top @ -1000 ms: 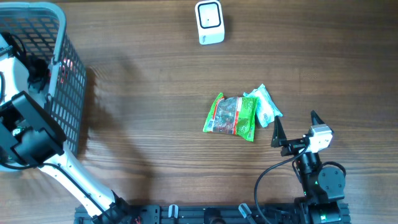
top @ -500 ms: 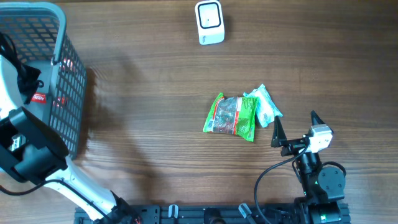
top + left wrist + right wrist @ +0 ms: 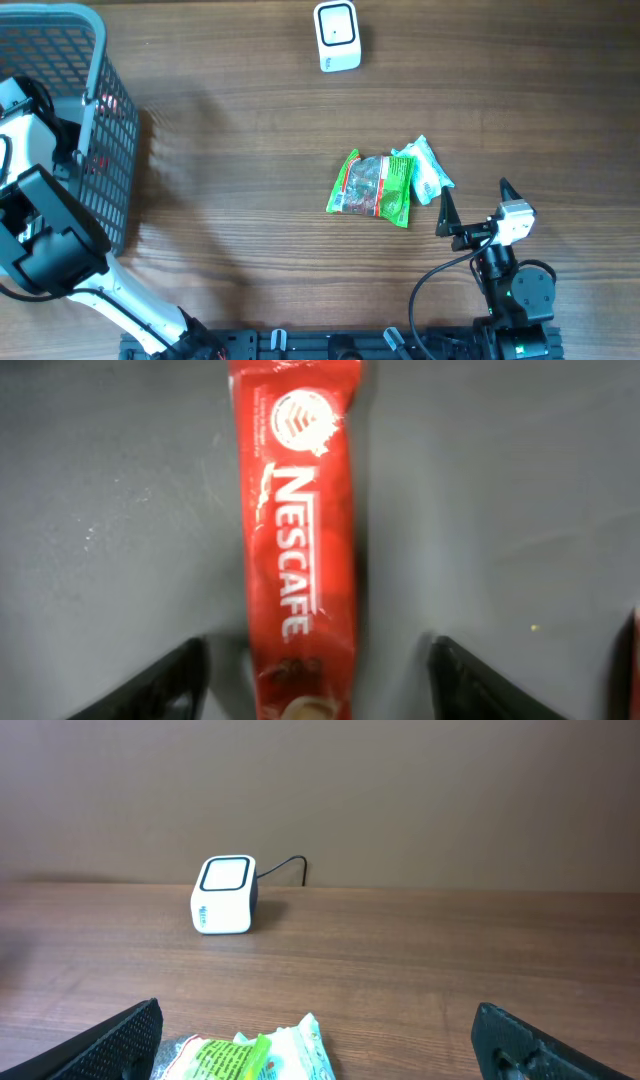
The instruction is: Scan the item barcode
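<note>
Down inside the basket (image 3: pixel 112 150), the left end effector (image 3: pixel 317 660) straddles the Nescafe sachet (image 3: pixel 300 530) with fingers (image 3: pixel 170 685) parted and clear of it, so it lies flat on the basket's bottom, while the right end effector (image 3: pixel 474 190) rests wide open beside the green snack packets (image 3: pixel 372 187), facing the barcode scanner (image 3: pixel 337 35).

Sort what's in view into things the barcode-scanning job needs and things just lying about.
Job:
- white box-shaped barcode scanner
- green plastic snack packet
- smaller white-and-green packet beside it
- red Nescafe sachet, lying in the grey mesh basket

Lying about:
- black cable by the right arm
- brown wooden table
</note>
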`<state>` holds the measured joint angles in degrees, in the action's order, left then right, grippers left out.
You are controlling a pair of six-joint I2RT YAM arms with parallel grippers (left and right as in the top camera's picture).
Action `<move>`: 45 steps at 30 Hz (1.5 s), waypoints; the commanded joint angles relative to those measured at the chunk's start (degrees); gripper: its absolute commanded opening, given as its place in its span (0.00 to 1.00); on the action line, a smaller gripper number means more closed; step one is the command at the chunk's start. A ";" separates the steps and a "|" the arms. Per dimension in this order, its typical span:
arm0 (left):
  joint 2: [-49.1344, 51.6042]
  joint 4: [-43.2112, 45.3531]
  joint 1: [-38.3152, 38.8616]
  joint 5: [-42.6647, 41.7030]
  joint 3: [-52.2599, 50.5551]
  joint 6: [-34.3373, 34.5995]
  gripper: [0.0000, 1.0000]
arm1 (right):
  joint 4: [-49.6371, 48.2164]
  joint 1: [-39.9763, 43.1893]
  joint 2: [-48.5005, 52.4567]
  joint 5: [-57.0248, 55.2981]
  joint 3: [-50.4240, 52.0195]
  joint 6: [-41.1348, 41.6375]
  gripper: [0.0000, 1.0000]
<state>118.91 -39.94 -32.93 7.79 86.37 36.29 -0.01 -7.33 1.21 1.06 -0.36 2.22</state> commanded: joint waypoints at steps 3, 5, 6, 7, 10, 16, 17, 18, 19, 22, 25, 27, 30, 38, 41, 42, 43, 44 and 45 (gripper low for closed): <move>-0.96 -0.20 -0.37 -1.97 -2.19 0.15 0.04 | -0.31 -0.09 -0.20 -0.09 0.07 -0.72 1.00; -5.31 -3.23 -0.35 -1.95 1.18 0.15 0.04 | -0.31 -0.09 -0.20 -0.09 0.07 -0.72 1.00; -8.26 -4.85 -0.35 -1.97 2.91 0.20 0.04 | -0.31 -0.09 -0.20 -0.09 0.07 -0.74 1.00; -10.73 -5.84 -0.31 -1.97 4.02 0.20 0.04 | -0.31 -0.09 -0.20 -0.09 0.07 -0.74 1.00; -23.17 -7.45 -0.31 -1.97 6.78 0.20 0.04 | -0.31 -0.09 -0.20 -0.09 0.07 -0.74 1.00; -44.13 -16.22 4.61 -19.52 6.75 -0.15 0.04 | -0.31 -0.09 -0.20 -0.09 0.07 -0.72 1.00; -46.47 -20.44 8.70 -25.51 6.75 -3.17 0.04 | -0.28 -0.09 -0.20 -0.09 0.07 -0.72 1.00; -47.50 -23.54 12.55 -26.23 6.75 -4.17 0.04 | -0.31 -0.09 -0.20 -0.09 0.07 -0.74 1.00; -47.89 -26.67 18.23 -26.14 6.73 -4.63 0.04 | -0.31 -0.09 -0.20 -0.09 0.07 -0.72 1.00; -46.71 -29.92 33.51 -24.04 5.14 -6.27 0.04 | -0.31 -0.09 -0.20 -0.09 0.07 -0.72 1.00; -41.70 -30.56 48.41 -20.13 1.77 -6.25 0.08 | -0.31 -0.09 -0.20 -0.09 0.07 -0.74 1.00; -37.73 -30.36 53.79 -20.13 0.90 -6.25 0.18 | -0.28 -0.09 -0.20 -0.09 0.07 -0.72 1.00; -31.02 -29.22 58.99 -20.13 0.85 -6.25 0.51 | -0.31 -0.09 -0.20 -0.09 0.07 -0.72 1.00; -31.87 -25.86 51.93 -9.53 4.55 -6.51 0.84 | -0.31 -0.09 -0.20 -0.09 0.07 -0.72 1.00; -34.62 -23.65 43.87 0.15 6.08 -7.17 0.87 | -0.31 -0.09 -0.20 -0.11 0.07 -0.74 1.00; -35.47 -22.01 40.44 1.31 6.12 -7.15 0.88 | -0.31 -0.09 -0.20 -0.09 0.07 -0.72 1.00; -36.04 -20.11 36.28 1.29 6.12 -7.15 0.88 | -0.31 -0.09 -0.20 -0.09 0.07 -0.74 1.00; -36.09 -17.97 30.86 1.29 6.12 -7.15 0.88 | -0.31 -0.09 -0.20 -0.09 0.07 -0.72 1.00; -36.09 -17.40 28.94 1.25 6.12 -7.13 0.88 | -0.31 -0.09 -0.20 -0.09 0.07 -0.74 1.00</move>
<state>83.64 -59.51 3.40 5.93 91.57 30.02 -0.01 -7.33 1.23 1.06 -0.36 2.22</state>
